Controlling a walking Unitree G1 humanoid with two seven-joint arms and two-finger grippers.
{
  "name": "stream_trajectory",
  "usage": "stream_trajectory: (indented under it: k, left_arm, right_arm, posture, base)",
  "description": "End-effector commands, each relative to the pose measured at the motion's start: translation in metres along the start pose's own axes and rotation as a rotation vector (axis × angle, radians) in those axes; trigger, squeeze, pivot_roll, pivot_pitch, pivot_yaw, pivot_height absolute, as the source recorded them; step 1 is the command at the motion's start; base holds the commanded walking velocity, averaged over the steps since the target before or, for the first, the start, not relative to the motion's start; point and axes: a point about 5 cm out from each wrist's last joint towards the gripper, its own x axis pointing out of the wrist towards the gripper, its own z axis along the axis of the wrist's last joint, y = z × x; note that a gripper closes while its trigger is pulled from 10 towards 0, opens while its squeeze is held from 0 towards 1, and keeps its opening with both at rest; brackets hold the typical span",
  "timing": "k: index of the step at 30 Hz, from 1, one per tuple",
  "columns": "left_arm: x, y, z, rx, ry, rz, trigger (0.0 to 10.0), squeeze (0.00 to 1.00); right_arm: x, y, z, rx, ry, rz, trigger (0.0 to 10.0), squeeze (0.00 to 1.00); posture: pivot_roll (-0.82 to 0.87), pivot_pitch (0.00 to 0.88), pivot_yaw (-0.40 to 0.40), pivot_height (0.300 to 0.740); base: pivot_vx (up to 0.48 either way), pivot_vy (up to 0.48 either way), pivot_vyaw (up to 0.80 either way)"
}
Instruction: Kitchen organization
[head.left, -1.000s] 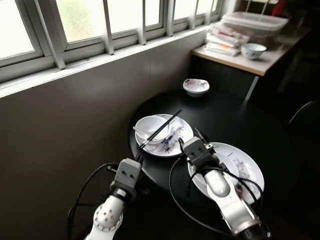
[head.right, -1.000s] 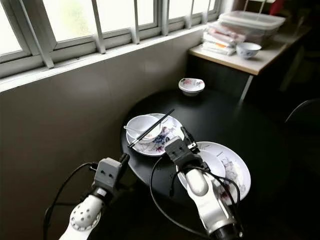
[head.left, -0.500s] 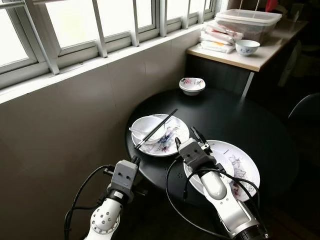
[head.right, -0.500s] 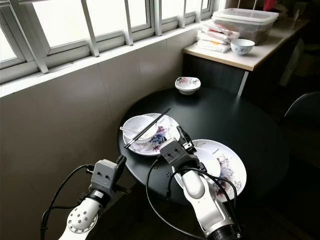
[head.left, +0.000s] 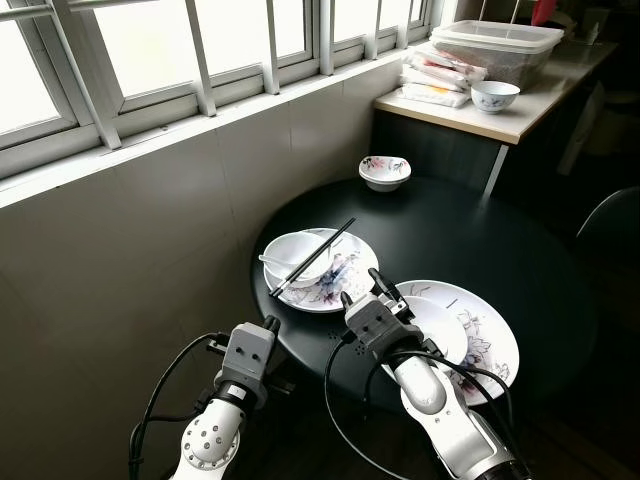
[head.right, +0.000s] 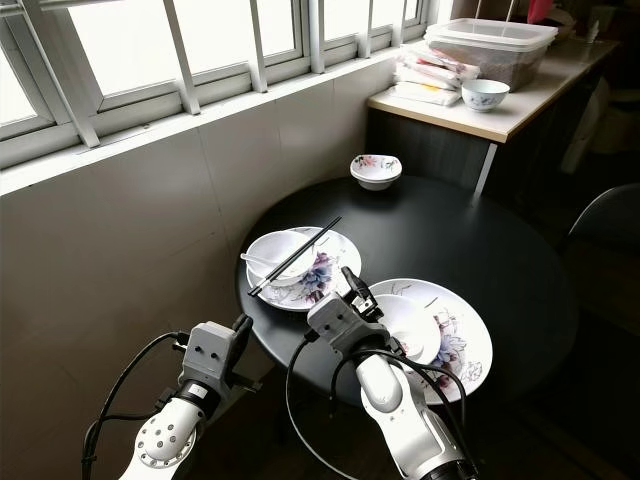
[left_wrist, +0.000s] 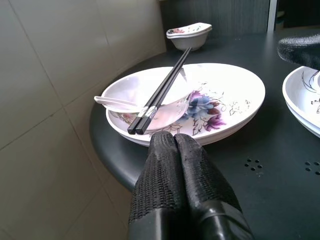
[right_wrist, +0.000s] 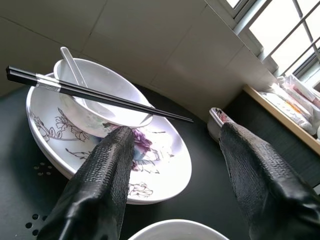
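Chopsticks (right_wrist: 95, 95) lie across the bowl (right_wrist: 107, 102) beyond the empty, wide-open right pincer (right_wrist: 175, 165).

A round black table (head.left: 500, 235) stands against a grey tiled wall (head.left: 150, 250). Daylight enters through white-framed barred windows (head.left: 200, 50) above; a pale wooden counter (head.left: 520, 120) adjoins

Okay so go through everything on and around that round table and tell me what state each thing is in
left gripper: shut, short of the table's edge
right gripper: open, above the table
chopsticks: laid across the bowl
bowl: upright on a flowered plate, spoon inside
small dish: upright, near the table's far edge
storage box: lidded, on the counter
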Motion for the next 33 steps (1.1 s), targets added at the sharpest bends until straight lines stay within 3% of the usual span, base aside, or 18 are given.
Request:
stream_trajectory:
  k: [1,7,15,19,21,30,33]
  left_arm:
    - [0.0,0.003,-0.003,-0.008,0.015,0.007,10.0,0.0]
    - [0.0,0.003,-0.003,-0.012,0.01,0.011,10.0,0.0]
    - [-0.001,0.003,-0.001,-0.012,0.0,0.013,10.0,0.0]
    - [-0.001,0.004,-0.002,-0.013,0.002,0.012,10.0,0.0]
    - [-0.001,0.003,-0.003,-0.014,0.004,0.011,10.0,0.0]
    - [-0.001,0.003,-0.004,-0.027,0.007,0.009,10.0,0.0]
    - [-0.001,0.004,-0.004,-0.041,0.013,0.017,10.0,0.0]
  right_arm:
    - [0.003,-0.003,0.001,-0.002,-0.001,-0.013,10.0,0.0]
    - [0.003,-0.003,0.001,0.001,-0.003,-0.015,10.0,0.0]
    - [0.002,-0.004,0.0,0.006,0.004,-0.023,10.0,0.0]
    - [0.001,-0.009,-0.01,-0.019,0.086,-0.071,10.0,0.0]
    - [0.0,-0.009,-0.015,0.008,0.124,-0.078,10.0,0.0]
    - [0.001,-0.012,-0.015,-0.084,0.116,-0.072,10.0,0.0]
    - [0.002,-0.01,-0.014,-0.106,0.116,-0.064,10.0,0.0]
  posture:
    - [-0.09,0.0,0.026,0.74]
    - [-0.09,0.0,0.023,0.74]
    - [-0.09,0.0,0.024,0.74]
    - [-0.09,0.0,0.024,0.74]
    - [-0.09,0.0,0.024,0.74]
    - [-0.09,0.0,0.025,0.74]
    - [-0.09,0.0,0.024,0.74]
  base:
    - [0.0,0.476,0.0]
    - [0.0,0.416,0.0]
    - [0.0,0.0,0.0]
    - [0.0,0.0,0.0]
    - [0.0,0.0,-0.8]
    - [0.0,0.0,-0.8]
    - [0.0,0.0,0.0]
